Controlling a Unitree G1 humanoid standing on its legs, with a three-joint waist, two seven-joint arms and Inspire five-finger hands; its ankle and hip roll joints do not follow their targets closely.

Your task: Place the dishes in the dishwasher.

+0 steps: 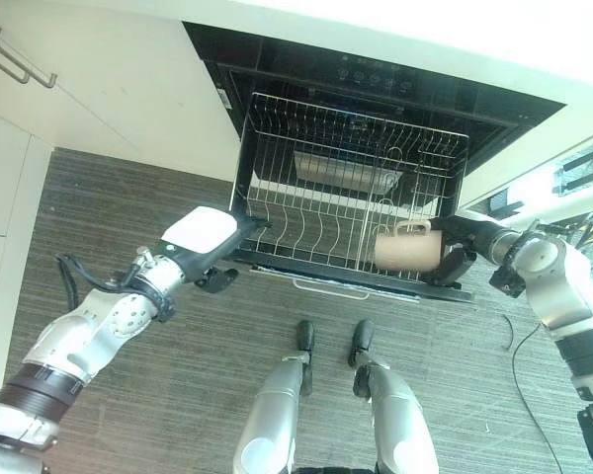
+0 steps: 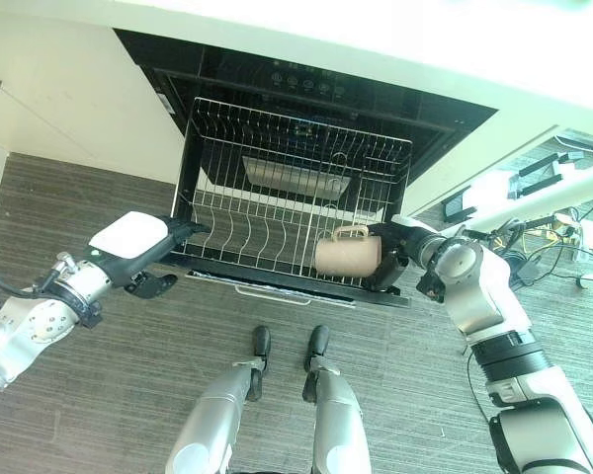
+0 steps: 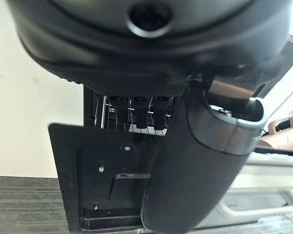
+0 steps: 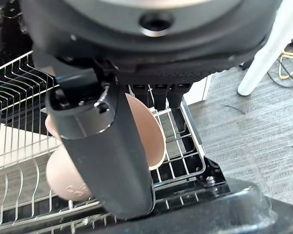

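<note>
The right hand (image 1: 462,249) is at a tan mug (image 1: 408,248), thumb and fingers spread open at its rim end. The mug lies on its side with the handle up, at the lower right corner of the wire rack (image 1: 346,188), in the centre-right of the left eye view. In the right wrist view the mug (image 4: 107,146) sits just above the rack wires, between the thumb and fingers (image 4: 158,95).

The left hand (image 1: 222,259), centre-left of the frame, reaches the rack's left front edge; its fingers hook over the black dishwasher door (image 3: 93,185) edge.

The rack is pulled out of the dishwasher (image 1: 395,84), set under a white countertop (image 1: 455,30) at the top of the frame. White cabinets (image 1: 99,89) fill the upper left; below lies dark wood-grain flooring (image 1: 128,207).
</note>
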